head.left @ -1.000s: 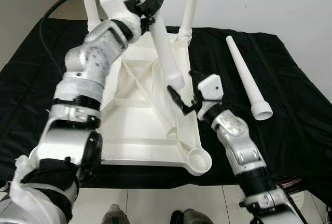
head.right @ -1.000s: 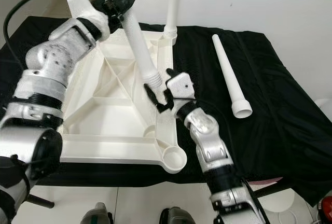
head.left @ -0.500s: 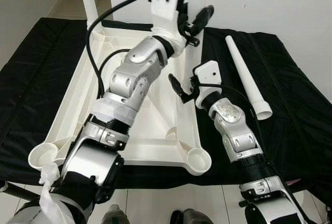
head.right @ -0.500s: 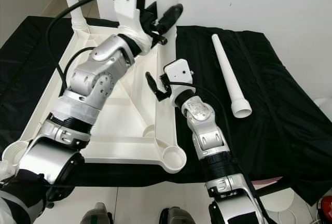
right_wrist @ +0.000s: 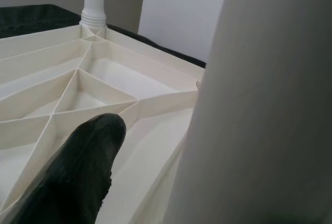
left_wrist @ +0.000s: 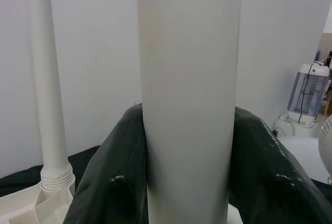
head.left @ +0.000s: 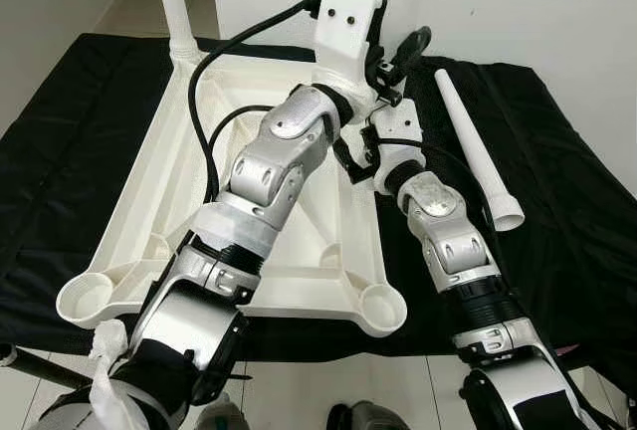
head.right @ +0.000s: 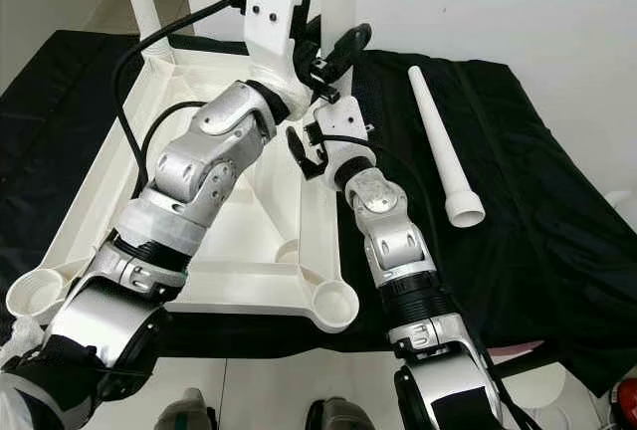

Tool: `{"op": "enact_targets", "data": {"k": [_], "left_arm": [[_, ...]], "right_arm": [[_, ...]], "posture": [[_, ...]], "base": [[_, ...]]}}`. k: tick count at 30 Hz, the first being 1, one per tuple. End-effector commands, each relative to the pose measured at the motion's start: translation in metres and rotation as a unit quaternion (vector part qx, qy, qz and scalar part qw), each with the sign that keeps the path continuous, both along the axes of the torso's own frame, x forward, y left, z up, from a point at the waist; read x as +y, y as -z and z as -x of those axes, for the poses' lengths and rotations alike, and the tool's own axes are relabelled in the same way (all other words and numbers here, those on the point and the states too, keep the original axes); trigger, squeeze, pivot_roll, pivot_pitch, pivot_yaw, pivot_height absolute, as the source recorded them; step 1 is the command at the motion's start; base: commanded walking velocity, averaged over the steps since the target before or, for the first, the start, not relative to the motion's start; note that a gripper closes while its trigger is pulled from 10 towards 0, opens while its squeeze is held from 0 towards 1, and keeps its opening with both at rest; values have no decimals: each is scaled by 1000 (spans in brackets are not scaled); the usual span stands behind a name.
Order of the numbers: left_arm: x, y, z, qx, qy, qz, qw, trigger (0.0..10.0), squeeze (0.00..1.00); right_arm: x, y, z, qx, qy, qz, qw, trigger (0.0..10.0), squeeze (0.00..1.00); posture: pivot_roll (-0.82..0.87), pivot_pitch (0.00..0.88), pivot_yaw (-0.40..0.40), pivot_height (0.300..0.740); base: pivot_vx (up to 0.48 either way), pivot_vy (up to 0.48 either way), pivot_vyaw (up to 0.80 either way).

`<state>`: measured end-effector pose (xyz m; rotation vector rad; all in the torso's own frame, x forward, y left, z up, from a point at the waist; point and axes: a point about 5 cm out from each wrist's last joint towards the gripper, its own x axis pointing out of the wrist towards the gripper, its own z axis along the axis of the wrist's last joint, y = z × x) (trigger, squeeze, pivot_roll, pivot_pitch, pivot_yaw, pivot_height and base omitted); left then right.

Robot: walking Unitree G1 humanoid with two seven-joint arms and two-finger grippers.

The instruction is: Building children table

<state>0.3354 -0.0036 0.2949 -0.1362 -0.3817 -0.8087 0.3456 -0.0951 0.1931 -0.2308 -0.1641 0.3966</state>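
An upturned white tabletop [head.left: 149, 201] is seen lying on the black-draped worktop [head.left: 60, 131], ribs up. One leg [head.left: 171, 2] is stood upright in the tabletop's far left corner socket. At its far right corner a second leg [left_wrist: 189, 94] stands; a third leg, nearer than that corner, is clasped between both fingers of the left hand [head.left: 398, 57] — held upright. The right hand [head.left: 353, 156] is placed just beside that leg's base; its fingers are parted, nothing held. A loose leg [head.left: 476, 146] is laid right of the tabletop, well apart.

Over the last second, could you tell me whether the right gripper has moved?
Yes. The right gripper has moved away from the robot along the tabletop's right rim, toward the far right corner.
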Motion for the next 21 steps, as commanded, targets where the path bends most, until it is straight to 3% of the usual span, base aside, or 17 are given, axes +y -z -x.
{"op": "enact_targets", "data": {"k": [1, 8, 9, 12, 13, 14, 16, 17, 21], "left_arm": [[-6, -6, 7, -22, 13, 8, 1000, 10000, 0], [-7, -7, 9, -24, 13, 9, 1000, 10000, 0], [-6, -7, 8, -25, 10, 11, 1000, 10000, 0], [-6, -8, 8, -25, 8, 13, 1000, 10000, 0], [-5, -9, 7, -26, 8, 13, 1000, 10000, 0], [-5, -9, 7, -28, 7, 13, 1000, 10000, 0], [-5, -10, 7, -28, 7, 13, 999, 10000, 0], [-5, -10, 7, -29, 7, 14, 999, 10000, 0], [-5, -11, 8, -34, 7, 12, 999, 10000, 0]], "right_arm": [[1, 1, -1, 13, 4, -10, 1000, 10000, 0], [3, 2, -1, 29, 6, -30, 999, 10000, 0], [4, 3, 0, 35, 6, -36, 999, 8392, 0], [4, 4, 1, 39, 6, -40, 998, 8392, 0], [3, 5, 0, 43, 8, -43, 998, 3882, 0], [2, 6, 0, 49, 14, -48, 998, 1137, 0], [1, 6, 0, 51, 16, -50, 997, 1137, 0], [0, 7, 0, 52, 17, -49, 997, 0, 0], [0, 8, 1, 52, 14, -46, 998, 0, 0]], "posture": [[80, 7, -53, 740], [78, 5, -52, 740], [77, 3, -52, 740], [77, 3, -52, 740], [78, 0, -50, 740], [78, 0, -50, 740], [78, 0, -50, 740], [79, 0, -51, 740], [80, 0, -47, 740]], "base": [[0, 0, 0], [0, 0, 0], [0, 0, 0], [0, 0, 0], [0, 0, 0], [0, 0, 0], [0, 0, 0], [0, 0, 0], [0, 0, 0]]}}
